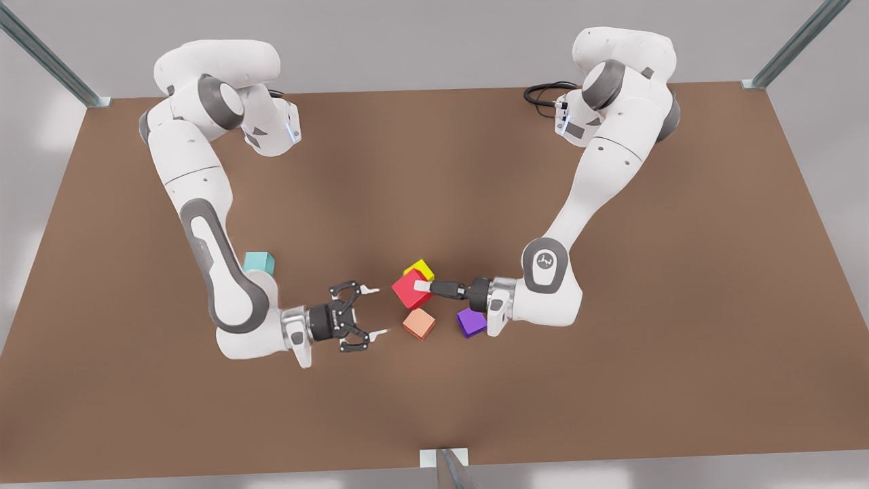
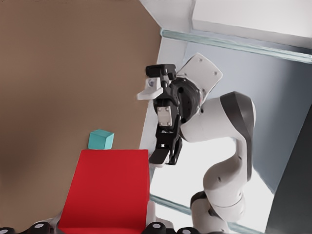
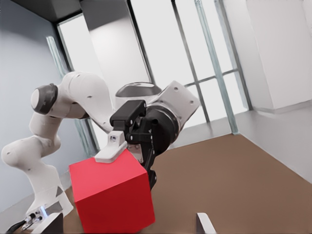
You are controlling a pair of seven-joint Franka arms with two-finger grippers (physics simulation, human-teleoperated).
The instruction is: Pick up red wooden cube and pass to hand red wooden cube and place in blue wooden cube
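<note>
The red wooden cube (image 1: 407, 291) is held near the table's middle, with my left gripper (image 1: 418, 288) shut on it, reaching in from the front view's right. Seen from the left wrist, the cube (image 2: 107, 187) sits close between my own fingers. My right gripper (image 1: 378, 311) stands open a short way off on the front view's left, facing the cube with a gap between them; it appears again as the open gripper (image 2: 152, 125). The right wrist view looks at the red cube (image 3: 112, 195) with a white fingertip (image 3: 111, 150) pressed on it. The teal blue wooden cube (image 1: 260, 262) (image 2: 101, 139) rests behind the right arm's forearm.
A yellow cube (image 1: 422, 269) lies just behind the red one. A salmon-orange cube (image 1: 419, 323) and a purple cube (image 1: 471, 322) sit on the brown table (image 1: 434, 170) below the left gripper. A black cable (image 1: 543, 95) coils at the far edge.
</note>
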